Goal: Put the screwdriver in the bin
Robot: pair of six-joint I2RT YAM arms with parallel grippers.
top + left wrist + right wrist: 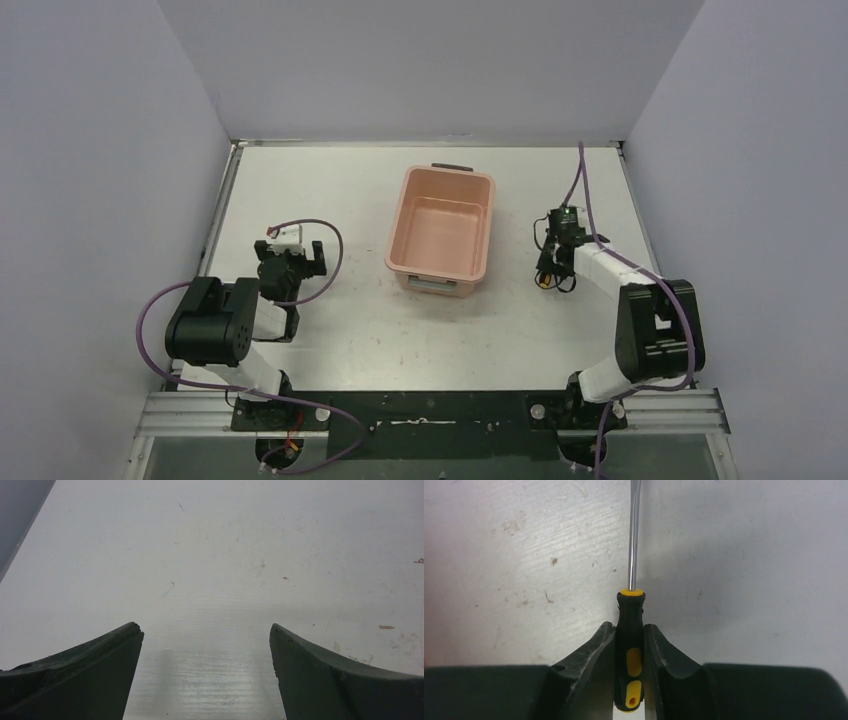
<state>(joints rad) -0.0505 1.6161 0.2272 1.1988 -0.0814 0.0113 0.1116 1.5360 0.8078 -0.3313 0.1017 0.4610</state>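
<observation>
Right gripper (629, 630) is clamped tight on the black-and-yellow handle of the screwdriver (631, 611), fingers (596, 647) pinching it from both sides, with the shaft poking straight out ahead, low over the table (749, 555). That puts the screwdriver off to the right of the bin (441, 172), well apart from it and not inside. Left gripper (206, 630) is wide open over bare table on the bin's other side, holding nothing.
</observation>
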